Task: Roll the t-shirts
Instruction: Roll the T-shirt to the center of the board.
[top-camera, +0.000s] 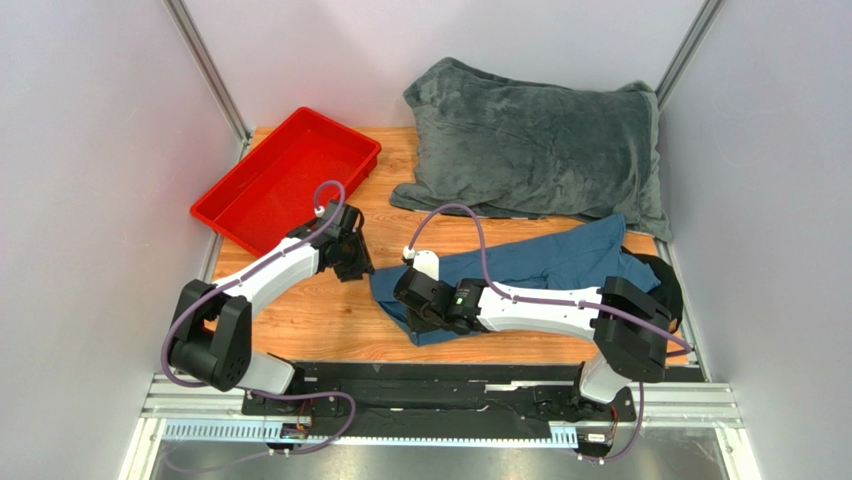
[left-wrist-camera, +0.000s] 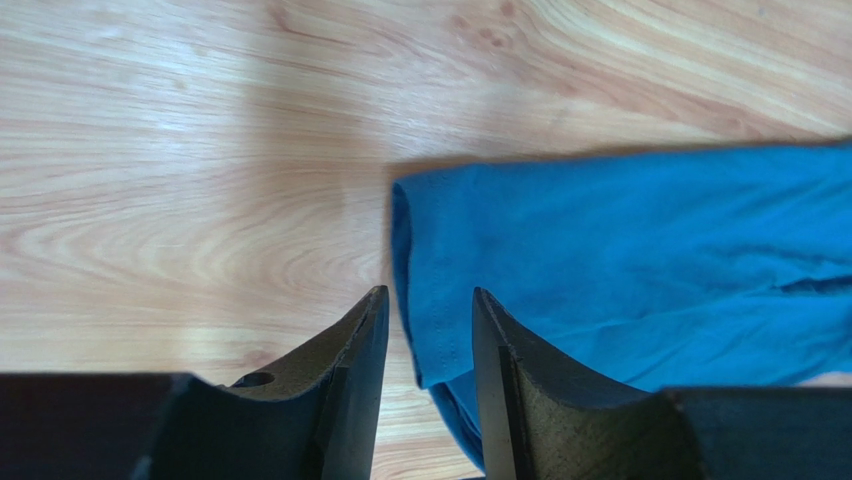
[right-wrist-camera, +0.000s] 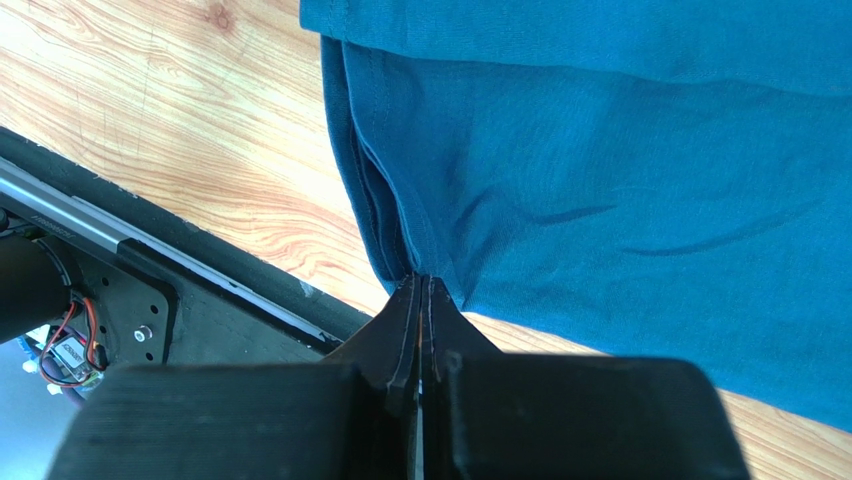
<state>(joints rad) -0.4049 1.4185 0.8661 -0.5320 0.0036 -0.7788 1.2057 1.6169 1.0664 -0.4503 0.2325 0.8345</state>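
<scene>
- The t-shirt (top-camera: 545, 262) is soft dark teal cotton, plain and matte. It lies flattened and folded over on itself on the right half of the counter (top-camera: 330, 325), with its long side running from the far right toward the near middle.
- At its left end the cloth is doubled, giving a rounded folded edge and a few shallow creases.
- The left tool (left-wrist-camera: 429, 292) hangs over the shirt's far-left corner. Its dark, wedge-shaped fingers (left-wrist-camera: 345, 390) are parted by a narrow gap, and the folded edge of the shirt shows through it below.
- The right tool (right-wrist-camera: 420, 282) is at the shirt's near-left corner. Its two black fingers are pressed flat together on the fabric edge, and creases draw in toward the tips.
- A shallow red plastic tray (top-camera: 285, 185), rectangular with rounded corners, sits at the far left.
- A large grey plush blanket (top-camera: 540, 140), pillow-shaped, fills the far right, its near edge close to the shirt.
- The counter is pale wood with strong wavy grain and a slight sheen.
- Plain light grey panels (top-camera: 90, 150) wall in the left, right and far sides, joined by slim metal posts (top-camera: 205, 65).
</scene>
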